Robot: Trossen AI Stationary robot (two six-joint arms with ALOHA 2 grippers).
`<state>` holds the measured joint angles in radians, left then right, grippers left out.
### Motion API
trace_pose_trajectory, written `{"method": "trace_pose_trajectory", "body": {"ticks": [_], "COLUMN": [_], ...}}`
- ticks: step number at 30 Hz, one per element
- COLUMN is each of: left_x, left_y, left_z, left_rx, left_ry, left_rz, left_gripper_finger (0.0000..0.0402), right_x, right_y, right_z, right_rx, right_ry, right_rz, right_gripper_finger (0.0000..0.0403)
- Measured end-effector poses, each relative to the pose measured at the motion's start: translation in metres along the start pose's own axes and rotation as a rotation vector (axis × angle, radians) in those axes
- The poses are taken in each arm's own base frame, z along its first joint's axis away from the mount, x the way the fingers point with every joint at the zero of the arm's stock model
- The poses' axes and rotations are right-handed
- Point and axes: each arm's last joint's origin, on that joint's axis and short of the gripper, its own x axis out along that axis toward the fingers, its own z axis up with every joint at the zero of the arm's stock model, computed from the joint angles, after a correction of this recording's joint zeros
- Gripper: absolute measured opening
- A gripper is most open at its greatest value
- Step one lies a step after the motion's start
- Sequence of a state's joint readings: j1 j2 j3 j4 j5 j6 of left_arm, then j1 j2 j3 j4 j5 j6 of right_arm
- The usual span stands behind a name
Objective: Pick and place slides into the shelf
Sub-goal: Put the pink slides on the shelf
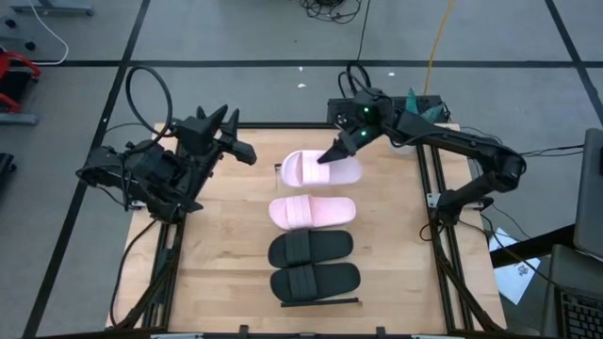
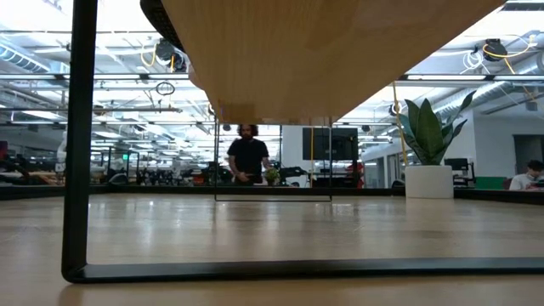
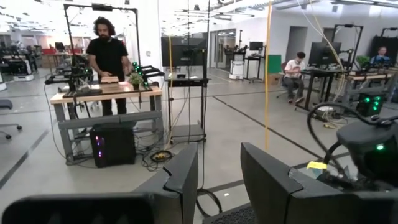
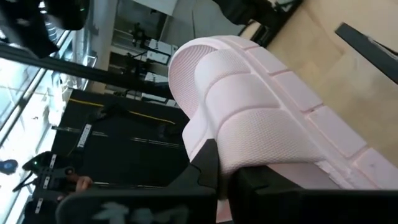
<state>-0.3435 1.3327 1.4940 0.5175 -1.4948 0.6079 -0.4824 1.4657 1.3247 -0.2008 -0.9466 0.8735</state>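
Four slides show in a row down the middle of the table in the high view: a pink slide [image 1: 320, 170] at the far end, a second pink one [image 1: 313, 211], then two black ones [image 1: 311, 248] [image 1: 316, 281]. The shelf shows by its thin dark frame [image 1: 320, 302] under them; the low view sees its wooden underside [image 2: 280, 51]. My right gripper [image 1: 331, 155] is shut on the far pink slide [image 4: 261, 106]. My left gripper [image 1: 240, 137] hangs raised over the table's left side, open and empty [image 3: 217, 165]. My right gripper pinches the far pink slide's wide strap at its edge [image 4: 249, 152] between its two fingers. It comes slanting down from the table's far right. The sole is lifted.
Dark rails run along the table's left and right edges [image 1: 438, 235]. Bare wood [image 1: 226, 245] lies to the left of the row. Beyond the table stands a person at a workbench [image 3: 107, 59], and a potted plant [image 2: 427, 161] stands on the table's far right corner.
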Motion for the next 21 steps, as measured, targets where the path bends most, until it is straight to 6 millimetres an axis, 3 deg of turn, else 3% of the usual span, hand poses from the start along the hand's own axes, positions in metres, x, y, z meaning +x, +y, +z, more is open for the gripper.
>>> {"method": "trace_pose_trajectory", "body": {"ticks": [6, 15, 21], "left_x": [-0.001, -0.003, -0.005], "left_y": [0.002, 0.016, 0.022], "left_z": [0.001, 0.009, 0.013], "left_rx": [0.017, -0.003, -0.015], "left_ry": [0.005, 0.019, 0.024], "left_rz": [0.003, 0.019, 0.017], "left_gripper_finger": [0.0120, 0.0120, 0.0120], "right_x": [0.004, 0.004, 0.011], "right_y": [-0.005, 0.018, 0.045], "right_z": [0.003, 0.005, 0.010], "right_rx": [0.024, -0.085, -0.126], "right_ry": [-0.013, -0.042, -0.052], "right_rz": [-0.032, -0.295, -0.251], "right_gripper_finger": [0.0000, 0.0000, 0.0000]}}
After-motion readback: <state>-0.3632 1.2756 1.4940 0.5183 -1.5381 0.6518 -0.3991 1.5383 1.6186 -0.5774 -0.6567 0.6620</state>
